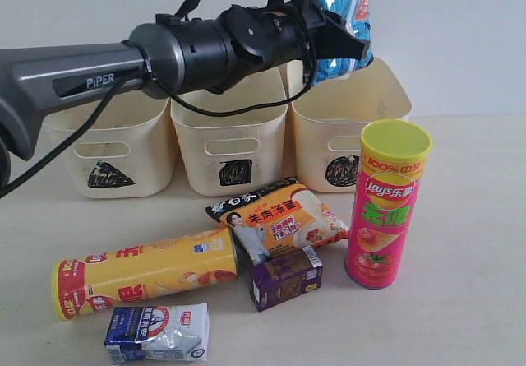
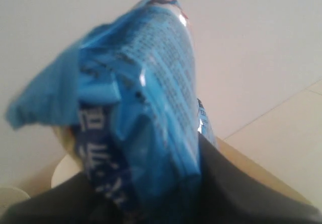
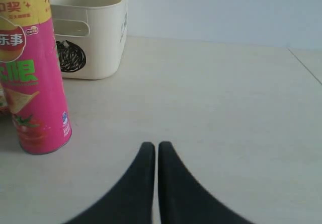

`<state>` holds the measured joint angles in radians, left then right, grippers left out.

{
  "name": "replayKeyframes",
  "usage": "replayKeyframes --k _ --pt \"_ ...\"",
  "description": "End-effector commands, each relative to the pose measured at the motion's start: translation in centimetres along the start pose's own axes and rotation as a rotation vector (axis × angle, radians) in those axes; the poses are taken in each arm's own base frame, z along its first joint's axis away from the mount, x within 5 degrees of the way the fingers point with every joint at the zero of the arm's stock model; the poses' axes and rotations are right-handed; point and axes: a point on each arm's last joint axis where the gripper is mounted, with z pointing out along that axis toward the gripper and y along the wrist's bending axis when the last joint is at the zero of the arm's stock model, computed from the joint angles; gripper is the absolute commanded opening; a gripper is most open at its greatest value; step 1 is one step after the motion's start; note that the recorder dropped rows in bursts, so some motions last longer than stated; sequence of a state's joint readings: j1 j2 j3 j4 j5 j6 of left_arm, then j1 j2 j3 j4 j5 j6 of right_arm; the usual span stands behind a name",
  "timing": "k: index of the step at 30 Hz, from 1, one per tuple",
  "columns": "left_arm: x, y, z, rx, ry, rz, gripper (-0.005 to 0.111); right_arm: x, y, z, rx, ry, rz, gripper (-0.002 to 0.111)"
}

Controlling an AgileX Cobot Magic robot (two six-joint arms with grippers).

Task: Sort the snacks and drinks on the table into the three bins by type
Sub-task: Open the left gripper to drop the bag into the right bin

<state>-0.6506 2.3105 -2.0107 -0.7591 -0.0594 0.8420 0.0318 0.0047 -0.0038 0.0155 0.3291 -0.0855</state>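
Note:
My left gripper point(image 1: 335, 44) is shut on the large blue bag point(image 1: 348, 8) and holds it in the air over the circle-marked bin point(image 1: 388, 101). In the left wrist view the blue bag point(image 2: 138, 103) fills the picture, pinched in the left gripper point(image 2: 151, 204). On the table point(image 1: 477, 308) stand the upright pink tube point(image 1: 386, 210), the lying yellow tube point(image 1: 144, 271), the orange bag point(image 1: 279, 218), the purple carton point(image 1: 286, 277) and the milk pouch point(image 1: 156, 333). My right gripper point(image 3: 152, 146) is shut and empty, low over the table beside the pink tube point(image 3: 32, 78).
The triangle bin point(image 1: 144, 115) and square bin point(image 1: 233, 123) stand left of the circle bin along the back wall. My left arm point(image 1: 90, 74) reaches across above them. The circle bin point(image 3: 108, 27) shows behind the pink tube in the right wrist view.

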Motion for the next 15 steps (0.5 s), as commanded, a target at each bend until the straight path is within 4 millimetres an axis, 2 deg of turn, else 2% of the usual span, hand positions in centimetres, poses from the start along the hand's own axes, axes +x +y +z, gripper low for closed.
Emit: replayKeyframes --k 1,5,8,10,15 --pt "-0.3 -0.2 0.1 -0.016 -0.024 0.009 0.004 0.0 0.0 0.0 0.004 -0.008 -0.002 0.0" --pt "0.1 -0.3 0.2 -0.011 -0.015 0.017 0.005 0.0 0.0 0.0 0.004 -0.008 -0.002 0.0" --pt "0.7 -0.4 0.4 -0.006 -0.001 0.017 0.017 0.0 0.0 0.0 0.004 -0.008 -0.002 0.0" --pt "1.2 -0.4 0.7 -0.007 0.008 0.018 0.03 0.0 0.0 0.0 0.004 -0.008 -0.002 0.0" --pt "1.3 -0.4 0.7 -0.01 0.006 0.045 0.087 0.0 0.0 0.0 0.004 -0.008 -0.002 0.0"
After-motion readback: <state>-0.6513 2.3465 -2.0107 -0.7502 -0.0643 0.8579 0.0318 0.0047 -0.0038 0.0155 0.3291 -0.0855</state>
